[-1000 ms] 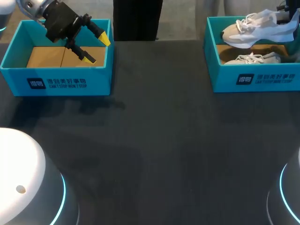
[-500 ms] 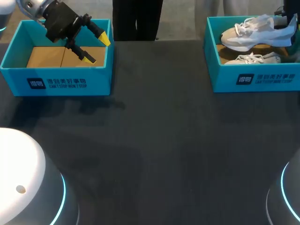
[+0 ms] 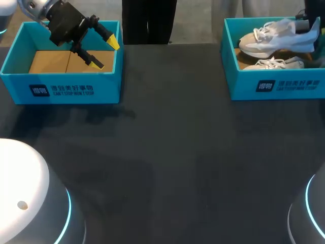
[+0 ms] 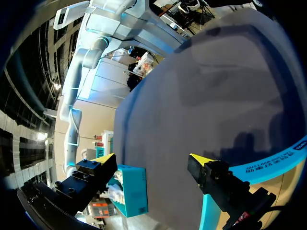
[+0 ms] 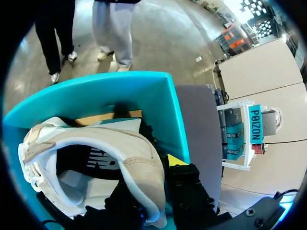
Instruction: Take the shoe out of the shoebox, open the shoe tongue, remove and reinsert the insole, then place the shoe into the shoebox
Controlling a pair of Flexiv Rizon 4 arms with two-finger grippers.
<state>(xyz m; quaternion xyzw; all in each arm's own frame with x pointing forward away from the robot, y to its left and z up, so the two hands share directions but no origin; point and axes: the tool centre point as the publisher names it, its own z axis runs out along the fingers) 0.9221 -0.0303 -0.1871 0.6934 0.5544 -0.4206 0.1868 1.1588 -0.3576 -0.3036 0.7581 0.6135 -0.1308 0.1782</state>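
Sneaker (image 5: 96, 139), pale beige and white, sits clamped in my right jaws. Its heel wall runs between the two fingers. One yellow fingertip (image 5: 175, 160) presses on the outside, and the other finger is on the inner side of the opening, its tip hidden. The dark insole (image 5: 98, 162) shows inside the shoe, just beside that inner finger. Ahead of the right jaws rises the teal wall of the right shoebox (image 5: 144, 91).

From the head view the sneaker (image 3: 274, 40) hangs roughly level over the right shoebox (image 3: 284, 86), off the box floor. Its toe points away from my right jaws and its white laces (image 3: 264, 31) face up. Under it a second sneaker (image 3: 274, 64) lies on the brown cardboard floor of that box. Only a dark bit of my right arm (image 3: 311, 14) shows at the heel end.

My left jaws stand wide open and hold nothing, the two yellow fingertips (image 3: 112, 42) well apart. Under them is the left shoebox (image 3: 61, 90), also teal, with its cardboard floor (image 3: 48, 62) below the lower tip. In the left wrist view those fingertips (image 4: 106, 158) frame the dark table (image 4: 206, 86) ahead. Far ahead, close beside one finger, stands the right shoebox (image 4: 136, 191) with something white at its open side. The rim of the left shoebox (image 4: 268, 163) curves under the other finger.
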